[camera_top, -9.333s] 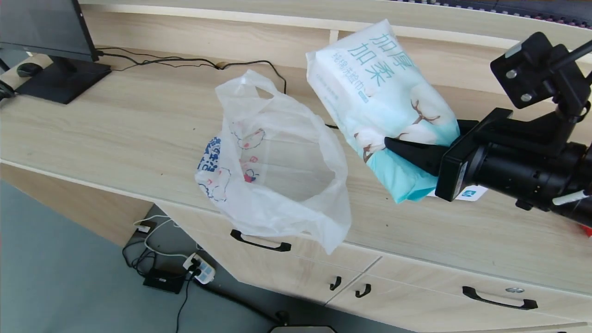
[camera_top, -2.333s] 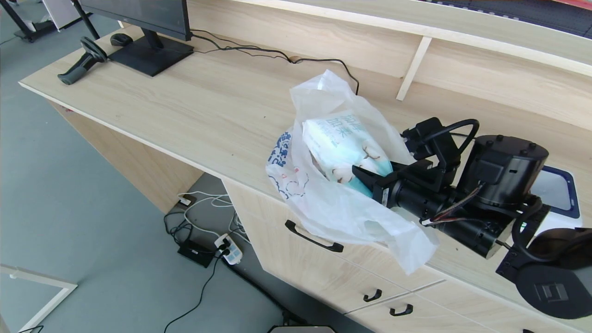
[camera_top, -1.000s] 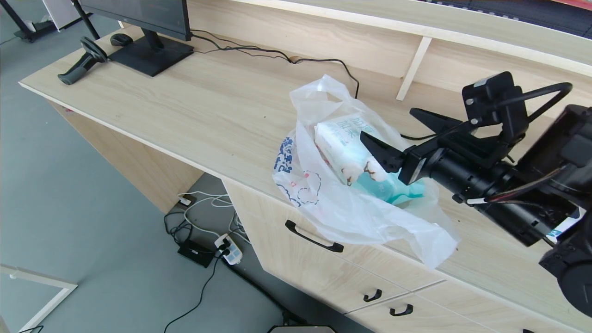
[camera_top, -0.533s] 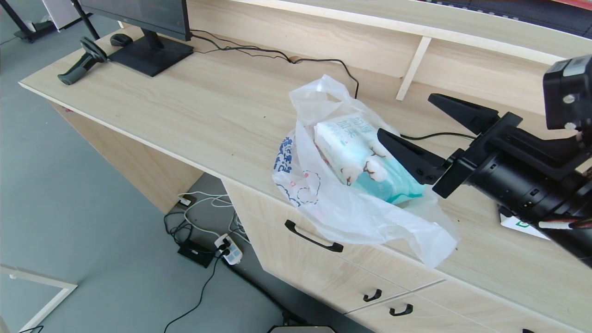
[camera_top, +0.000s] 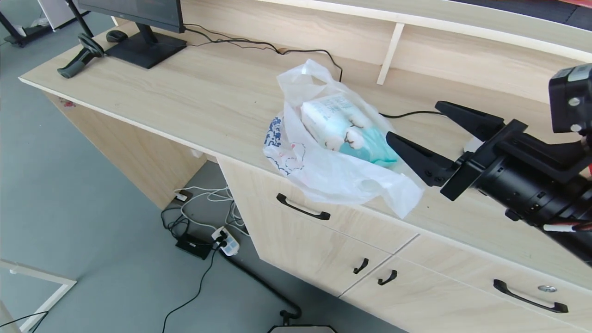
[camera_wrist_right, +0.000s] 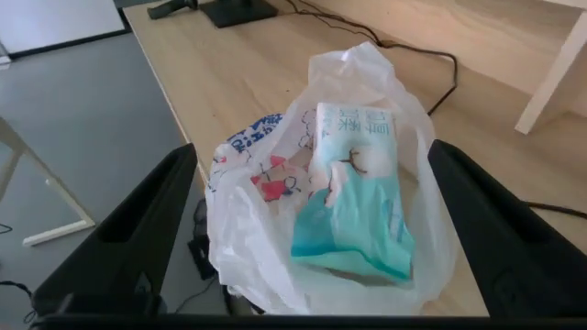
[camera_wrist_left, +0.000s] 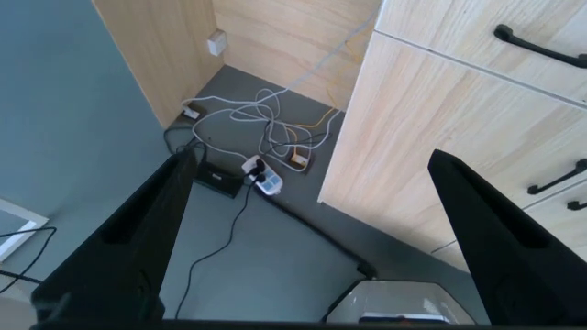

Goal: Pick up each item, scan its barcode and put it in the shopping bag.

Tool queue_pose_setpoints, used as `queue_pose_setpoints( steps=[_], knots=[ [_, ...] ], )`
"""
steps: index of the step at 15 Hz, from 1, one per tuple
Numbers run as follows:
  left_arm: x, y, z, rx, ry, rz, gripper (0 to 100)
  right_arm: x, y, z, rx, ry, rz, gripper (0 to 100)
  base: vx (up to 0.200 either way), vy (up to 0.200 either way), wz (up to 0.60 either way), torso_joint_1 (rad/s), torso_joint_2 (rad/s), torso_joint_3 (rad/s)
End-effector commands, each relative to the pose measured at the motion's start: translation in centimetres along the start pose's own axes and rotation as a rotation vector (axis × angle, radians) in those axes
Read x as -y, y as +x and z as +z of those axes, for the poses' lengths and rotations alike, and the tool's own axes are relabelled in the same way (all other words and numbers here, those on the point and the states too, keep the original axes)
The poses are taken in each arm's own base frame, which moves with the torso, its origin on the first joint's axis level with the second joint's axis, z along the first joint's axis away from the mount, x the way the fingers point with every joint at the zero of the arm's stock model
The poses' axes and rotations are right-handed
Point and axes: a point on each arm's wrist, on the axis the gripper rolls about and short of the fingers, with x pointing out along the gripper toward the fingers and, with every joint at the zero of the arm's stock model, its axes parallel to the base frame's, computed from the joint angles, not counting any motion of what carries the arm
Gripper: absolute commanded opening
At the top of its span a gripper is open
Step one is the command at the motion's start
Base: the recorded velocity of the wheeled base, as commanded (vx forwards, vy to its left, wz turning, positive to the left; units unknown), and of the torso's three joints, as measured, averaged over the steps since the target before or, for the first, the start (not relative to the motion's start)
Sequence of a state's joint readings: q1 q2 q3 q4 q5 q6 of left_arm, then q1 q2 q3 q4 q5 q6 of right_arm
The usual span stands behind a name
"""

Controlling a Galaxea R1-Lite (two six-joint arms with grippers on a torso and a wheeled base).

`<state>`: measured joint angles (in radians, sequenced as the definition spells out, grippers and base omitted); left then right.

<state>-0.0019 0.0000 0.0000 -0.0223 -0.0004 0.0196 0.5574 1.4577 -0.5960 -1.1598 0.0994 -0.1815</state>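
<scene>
Your tissue pack (camera_top: 340, 125) lies on its side inside the shopping bag (camera_top: 319, 173), white end toward the back of the table (camera_top: 185, 92), teal end toward the bag's mouth. Nothing is gripping it. It rests on the bag's lower wall, which keeps the thin plastic spread open around it. The bag sits at the table's front edge, and a slack fold droops over that edge above the drawer fronts (camera_top: 323, 240). That overhang is what I'd watch: one tug on the plastic could drag the lot off.

Your right gripper (camera_top: 413, 120) hangs just beside the bag's mouth, jaws spread wide and empty, in line with the pack. By my judgement this item's bagging is finished, and the open jaws mean you can pull away without snagging the plastic.

Your left gripper (camera_wrist_left: 312, 156) is also open and empty, a little above table height in front of the drawers, over the floor (camera_wrist_left: 110, 110), well out of the way.

A black hand controller lies at the table's far left corner beside the monitor (camera_top: 138, 11), well apart from the bag.
</scene>
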Motion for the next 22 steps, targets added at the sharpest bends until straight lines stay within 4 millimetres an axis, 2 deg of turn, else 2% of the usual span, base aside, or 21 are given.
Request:
queue_pose_setpoints(
  steps=[1, 9, 12, 18, 19, 22],
  knots=[
    [0.0, 0.0, 0.0, -0.001, 0.000, 0.001, 100, 0.4, -0.1, -0.2, -0.008, -0.004, -0.012, 100, 0.000, 0.000, -0.60, 0.002, 0.01, 0.007],
    [0.0, 0.0, 0.0, -0.001, 0.000, 0.001, 100, 1.8, -0.8, -1.3, -0.053, 0.026, -0.074, 100, 0.000, 0.000, -0.60, 0.005, 0.00, 0.002],
    [0.0, 0.0, 0.0, -0.001, 0.000, -0.001, 100, 1.8, -0.6, -1.6, -0.059, 0.062, -0.072, 100, 0.000, 0.000, 0.00, 0.000, 0.00, 0.000],
    [0.0, 0.0, 0.0, -0.002, 0.002, -0.001, 100, 1.5, -1.9, -3.2, -0.134, 0.076, -0.077, 100, 0.000, -0.200, 0.00, 0.006, 0.00, 0.002],
    [0.0, 0.0, 0.0, -0.002, 0.002, 0.001, 100, 1.7, -1.9, -3.3, -0.137, 0.075, -0.087, 100, 0.000, -0.200, 0.00, 0.017, 0.01, 0.002],
    [0.0, 0.0, 0.0, -0.002, 0.002, -0.001, 100, 4.5, -1.1, -3.3, -0.122, 0.095, -0.190, 100, 0.067, -0.133, 0.00, 0.004, 0.00, 0.006]
  ],
)
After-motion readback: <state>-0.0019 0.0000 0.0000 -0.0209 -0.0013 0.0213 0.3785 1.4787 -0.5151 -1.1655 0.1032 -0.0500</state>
